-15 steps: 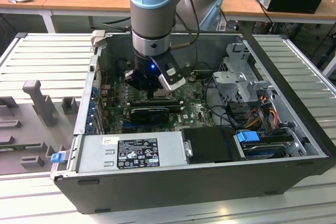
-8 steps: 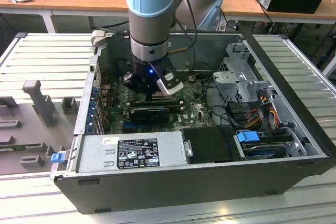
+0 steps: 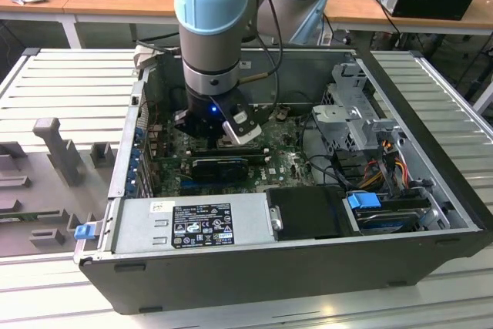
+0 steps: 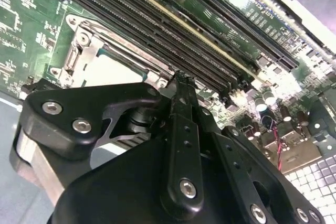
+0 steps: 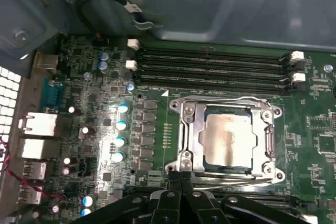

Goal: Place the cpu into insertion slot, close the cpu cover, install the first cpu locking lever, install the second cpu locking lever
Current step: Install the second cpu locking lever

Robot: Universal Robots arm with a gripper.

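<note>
The cpu [image 5: 227, 140], a pale silver square, lies in the insertion slot [image 5: 176, 106] on the green motherboard. The cpu cover [image 5: 191, 135], a silvery frame, lies flat around it. Thin wire levers run along two opposite sides of the socket, one beside the memory slots [image 5: 226, 99] and one on the gripper's side [image 5: 231, 180]. My gripper [image 5: 180, 174] is shut, fingertips together at the socket's corner by that second lever, with nothing visible between them. In the second wrist view the gripper [image 4: 181, 80] stands just beside the cpu [image 4: 113, 69]. In the exterior view the gripper [image 3: 223, 138] reaches down inside the computer case.
Long black memory slots [image 5: 210, 64] run beside the socket. Capacitors [image 5: 121, 124] and rear ports [image 5: 39, 124] sit on the other side. The case walls [image 3: 123, 152], power supply [image 3: 192, 225], a black card [image 3: 219, 166] and drive cage [image 3: 354, 113] hem the arm in.
</note>
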